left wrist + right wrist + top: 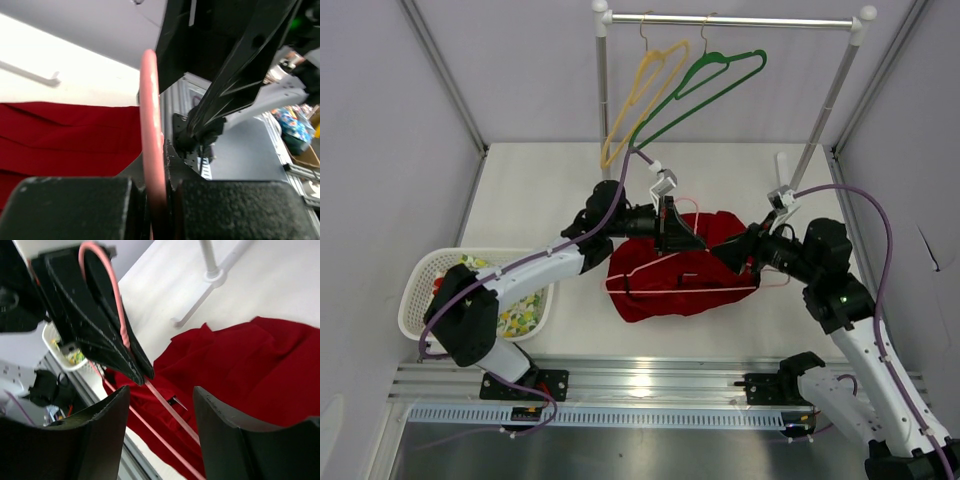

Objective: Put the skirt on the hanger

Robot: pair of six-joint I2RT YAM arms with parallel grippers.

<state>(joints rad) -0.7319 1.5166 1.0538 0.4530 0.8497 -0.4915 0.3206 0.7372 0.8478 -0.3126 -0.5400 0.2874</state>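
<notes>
The deep-red skirt [670, 300] lies bunched on the table between the two arms. The pale pink hanger [680, 290] lies across it, its bar showing over the cloth. My left gripper [670, 235] is shut on the hanger near its hook; in the left wrist view the pink wire [150, 125] is pinched between the pads, with the skirt [65, 135] behind. My right gripper [728, 252] is open at the skirt's right side. In the right wrist view its jaws [162, 405] stand apart above the hanger's arm [167, 407] and the skirt [250, 365], gripping nothing.
A white basket [415, 305] holding a floral cloth [525, 310] stands at the left. A clothes rail [730, 20] at the back carries a yellow hanger [640, 95] and a green hanger [715, 80]. Its right pole [825, 115] slants down behind the right arm.
</notes>
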